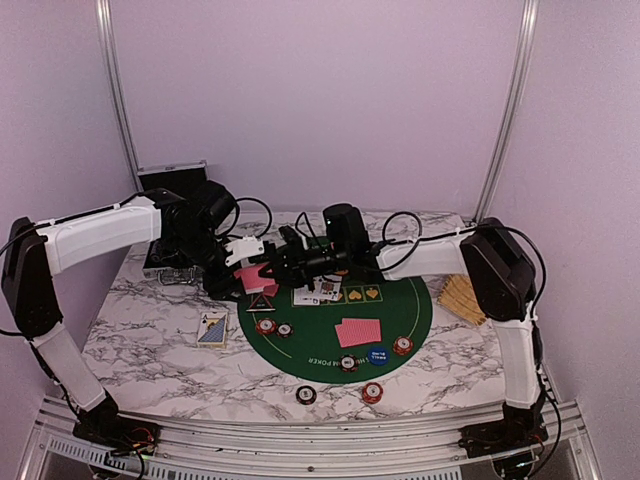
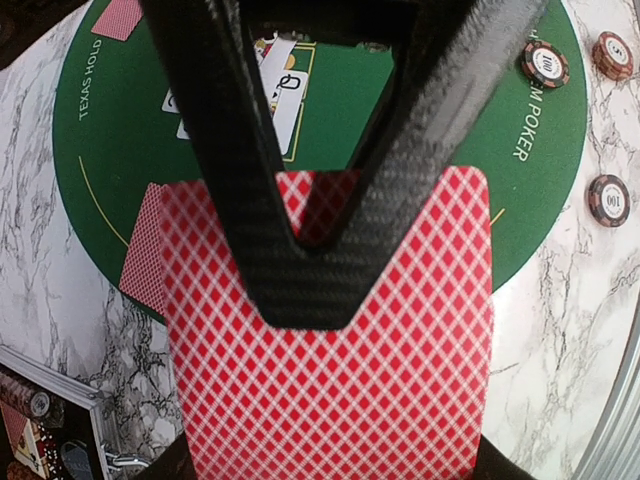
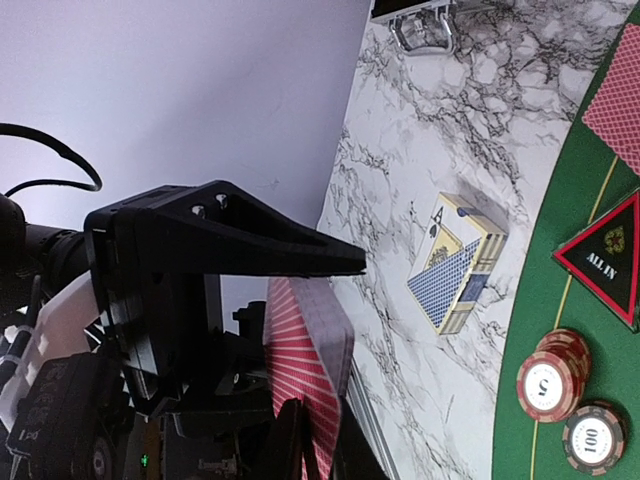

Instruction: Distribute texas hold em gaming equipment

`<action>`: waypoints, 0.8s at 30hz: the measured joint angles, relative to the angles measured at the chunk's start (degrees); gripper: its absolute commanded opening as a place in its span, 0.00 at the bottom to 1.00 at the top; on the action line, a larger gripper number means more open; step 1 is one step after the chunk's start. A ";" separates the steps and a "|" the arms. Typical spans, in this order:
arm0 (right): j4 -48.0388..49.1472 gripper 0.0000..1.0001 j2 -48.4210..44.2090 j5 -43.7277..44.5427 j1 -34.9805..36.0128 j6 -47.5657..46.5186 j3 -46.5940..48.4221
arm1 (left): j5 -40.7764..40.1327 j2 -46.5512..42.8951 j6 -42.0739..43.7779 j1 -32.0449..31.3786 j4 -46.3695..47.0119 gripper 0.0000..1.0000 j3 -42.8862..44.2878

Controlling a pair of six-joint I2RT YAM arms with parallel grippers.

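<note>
Red diamond-lattice cards (image 2: 330,400), rounded corners, clamped in left jaws.

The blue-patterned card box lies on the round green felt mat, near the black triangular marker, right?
No. The blue-patterned card box lies on the white marble tabletop, off the round green felt mat, near the black triangular marker. The top external view shows it.

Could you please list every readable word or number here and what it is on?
"TEXAS HOLD": mat
"POKER": mat
"ALL IN": marker
"100": chip
"5": chip stack
"A": card box
Too blurred to read: face-up cards, button.
</note>
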 measured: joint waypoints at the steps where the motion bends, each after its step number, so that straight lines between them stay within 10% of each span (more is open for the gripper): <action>1: -0.33 0.07 -0.33 -0.07 -0.20 -0.33 -0.20 | -0.13 0.00 0.07 0.00 0.04 0.00 0.00; 24: -6.73 0.00 -6.86 -1.79 -5.68 -5.38 -6.03 | -0.81 0.00 0.37 0.00 0.35 0.00 -0.02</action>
